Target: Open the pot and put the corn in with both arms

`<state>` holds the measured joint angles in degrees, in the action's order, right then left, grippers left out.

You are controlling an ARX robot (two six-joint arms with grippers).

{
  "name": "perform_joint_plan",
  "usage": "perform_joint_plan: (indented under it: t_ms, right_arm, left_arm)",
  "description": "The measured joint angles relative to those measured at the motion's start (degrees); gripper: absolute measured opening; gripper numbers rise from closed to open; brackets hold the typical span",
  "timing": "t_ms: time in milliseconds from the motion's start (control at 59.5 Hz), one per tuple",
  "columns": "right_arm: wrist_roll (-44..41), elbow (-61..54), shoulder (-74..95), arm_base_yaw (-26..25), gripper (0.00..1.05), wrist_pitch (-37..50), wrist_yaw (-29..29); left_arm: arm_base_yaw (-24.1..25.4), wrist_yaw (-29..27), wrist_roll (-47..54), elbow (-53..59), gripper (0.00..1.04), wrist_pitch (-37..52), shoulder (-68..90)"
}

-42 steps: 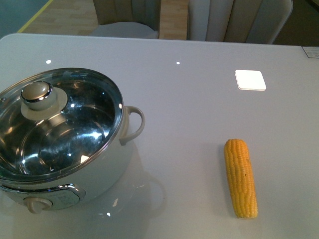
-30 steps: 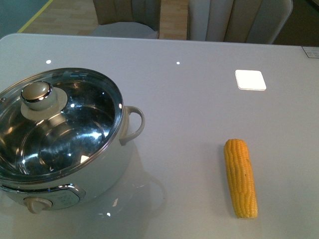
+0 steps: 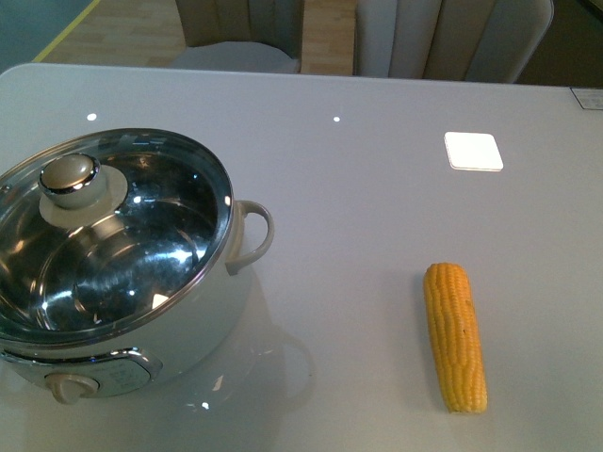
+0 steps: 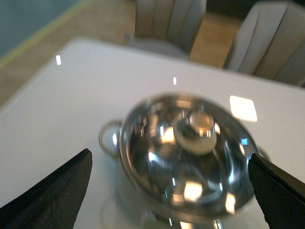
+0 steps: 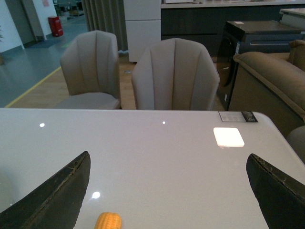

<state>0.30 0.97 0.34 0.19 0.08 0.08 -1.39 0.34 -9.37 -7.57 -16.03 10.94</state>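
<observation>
The white pot [image 3: 203, 325] stands at the table's front left, closed by a glass lid [image 3: 141, 250] with a steel knob [image 3: 69, 177]. Its loop handle [image 3: 256, 235] points right. The yellow corn [image 3: 455, 335] lies at the front right, well apart from the pot. Neither arm shows in the front view. In the left wrist view my left gripper [image 4: 169, 191] is open above the pot [image 4: 186, 152], its fingers [image 4: 52, 193] wide on either side; the picture is blurred. In the right wrist view my right gripper [image 5: 167, 195] is open above the table, with the corn's tip [image 5: 108, 221] at the picture's edge.
A white square reflection [image 3: 473, 151] lies on the grey table [image 3: 367, 217] at the back right. Beige chairs [image 5: 174, 76] stand behind the far edge. A small label [image 5: 237, 116] sits at the table's far right corner.
Nothing has moved in the front view; the pot, lid and corn stay where they were.
</observation>
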Motion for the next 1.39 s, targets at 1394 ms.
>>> perform_joint_plan:
  t_ms: [1394]
  right_arm:
    - [0.0,0.0,0.0,0.0,0.96,0.0,0.0]
  left_arm:
    - [-13.4,-13.0,5.0,-21.4,0.57,71.5,101.3]
